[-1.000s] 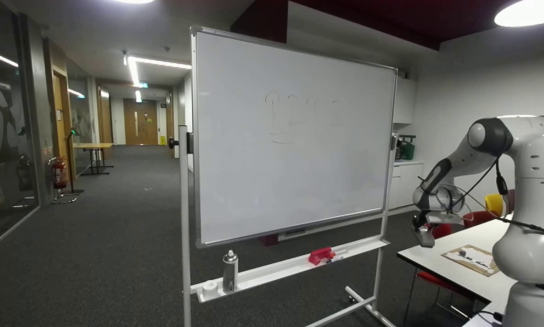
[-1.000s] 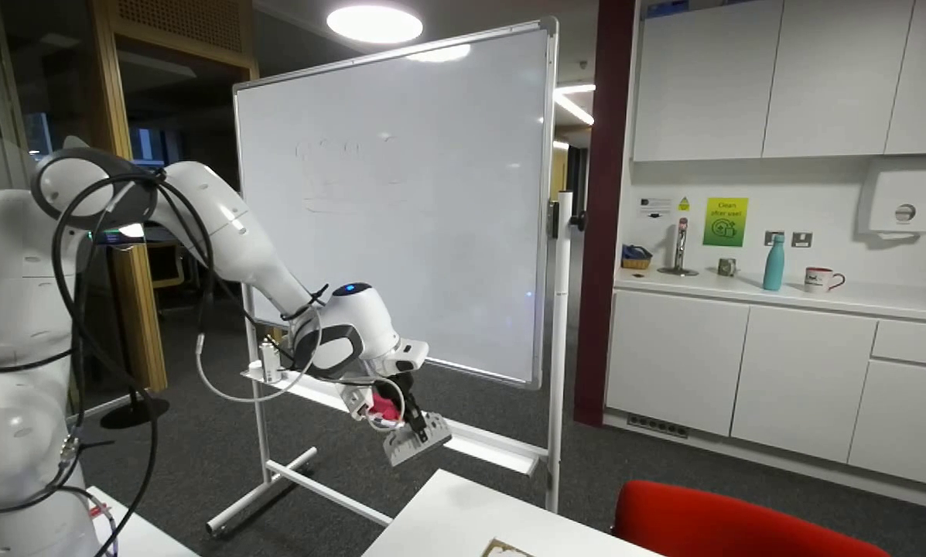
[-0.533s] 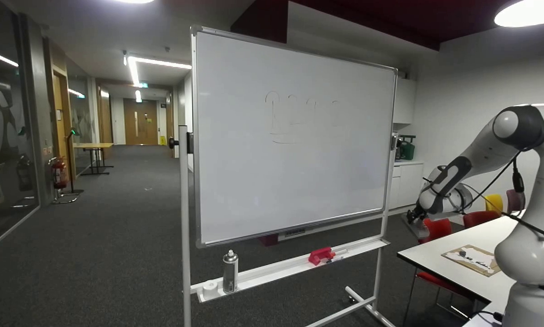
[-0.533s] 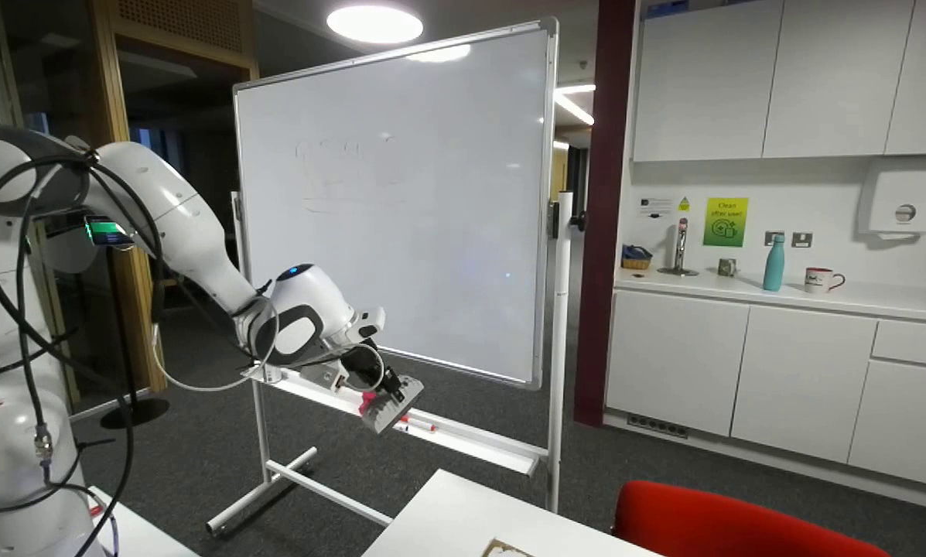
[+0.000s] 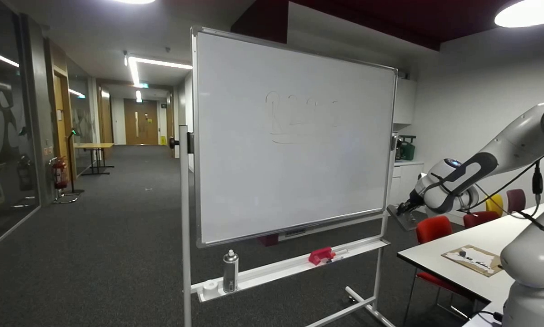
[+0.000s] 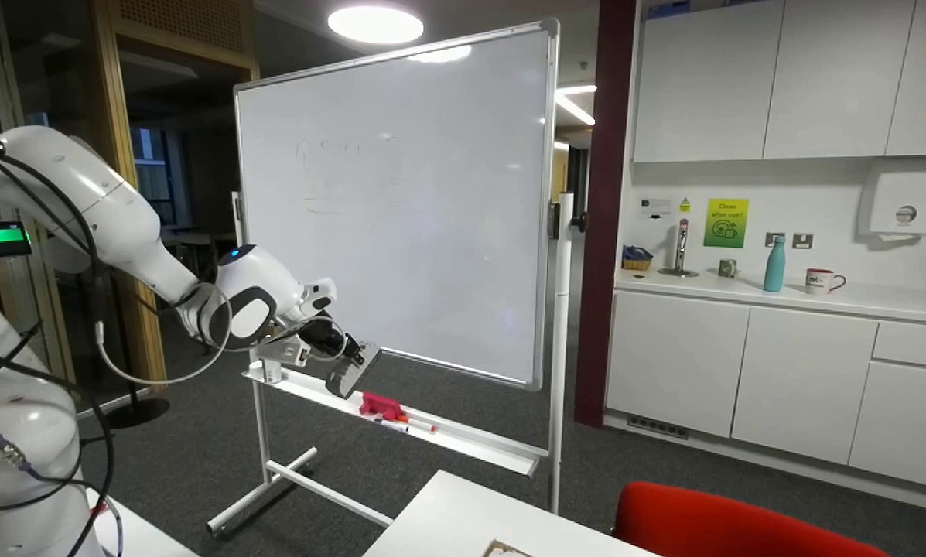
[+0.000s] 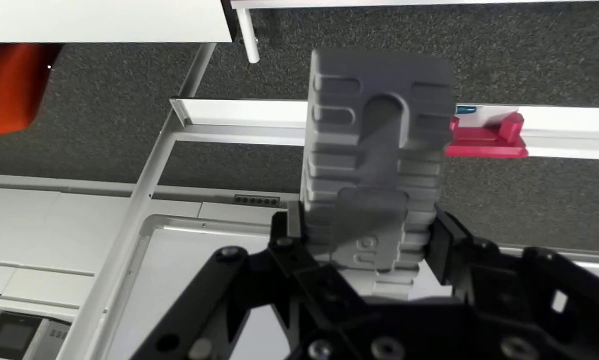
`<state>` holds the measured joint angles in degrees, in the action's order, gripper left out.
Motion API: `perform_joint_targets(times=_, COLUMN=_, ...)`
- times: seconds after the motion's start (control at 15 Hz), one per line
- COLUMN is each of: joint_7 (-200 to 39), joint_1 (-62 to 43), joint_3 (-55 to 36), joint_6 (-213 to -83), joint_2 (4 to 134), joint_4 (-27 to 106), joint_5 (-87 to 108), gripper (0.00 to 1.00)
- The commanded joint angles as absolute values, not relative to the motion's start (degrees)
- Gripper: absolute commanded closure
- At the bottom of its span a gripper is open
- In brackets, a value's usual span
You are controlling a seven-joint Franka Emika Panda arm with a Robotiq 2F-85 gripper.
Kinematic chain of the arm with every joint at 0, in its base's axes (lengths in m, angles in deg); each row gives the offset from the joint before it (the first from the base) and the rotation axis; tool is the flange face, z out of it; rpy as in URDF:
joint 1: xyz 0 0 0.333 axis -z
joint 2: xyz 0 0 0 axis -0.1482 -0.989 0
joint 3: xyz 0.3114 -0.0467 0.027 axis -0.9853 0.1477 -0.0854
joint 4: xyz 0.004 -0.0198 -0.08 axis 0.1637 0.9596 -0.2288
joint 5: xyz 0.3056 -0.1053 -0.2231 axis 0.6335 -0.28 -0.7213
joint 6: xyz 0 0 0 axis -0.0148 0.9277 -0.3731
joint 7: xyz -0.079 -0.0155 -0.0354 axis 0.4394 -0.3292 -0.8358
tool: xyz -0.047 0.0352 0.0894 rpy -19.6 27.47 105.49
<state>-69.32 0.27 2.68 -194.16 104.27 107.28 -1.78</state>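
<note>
A grey block with ribbed sides, which looks like a board eraser [image 7: 379, 130], fills the middle of the wrist view. My gripper [image 7: 367, 222] is shut on it, with one black finger pressed to each side. In both exterior views the eraser [image 6: 354, 371] hangs tilted in the air in front of the whiteboard [image 6: 447, 255], around its lower edge; whether it touches the board cannot be told. Faint dark handwriting [image 5: 274, 116] runs across the upper part of the board. Beneath, the white tray [image 5: 276, 271] carries a red holder [image 5: 318, 256] and pens [image 6: 421, 425].
A spray can [image 5: 230, 272] and a white roll [image 5: 210, 289] stand at one end of the tray. A white table [image 5: 440, 243] bears a piece of cardboard [image 5: 471, 260]. Red chairs [image 6: 733, 522] stand by it. Cables [image 6: 91, 224] loop along the arm.
The arm has swung the eraser up and leftward in both exterior views, uncovering the red holder and pens on the tray. The grip on the eraser stays the same.
</note>
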Motion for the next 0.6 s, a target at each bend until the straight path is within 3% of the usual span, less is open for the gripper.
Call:
perform_joint_targets(times=0.0, joint_7=-69.32, joint_1=-0.35, joint_3=3.11, joint_6=-193.84, joint_2=104.95, joint_4=107.56, joint_5=-1.7, gripper=0.41)
perform_joint_targets(times=0.2, joint_7=-69.32, joint_1=-0.43, joint_3=3.61, joint_6=-193.65, joint_2=105.23, joint_4=107.59, joint_5=-1.69, gripper=0.41)
perform_joint_targets(times=0.27, joint_7=-69.31, joint_1=-0.43, joint_3=3.63, joint_6=-193.65, joint_2=105.23, joint_4=107.59, joint_5=-1.69, gripper=0.66)
perform_joint_targets(times=0.53, joint_7=-68.62, joint_1=-6.18, joint_3=5.27, joint_6=-198.54, joint_2=106.11, joint_4=107.35, joint_5=-1.73, gripper=0.66)
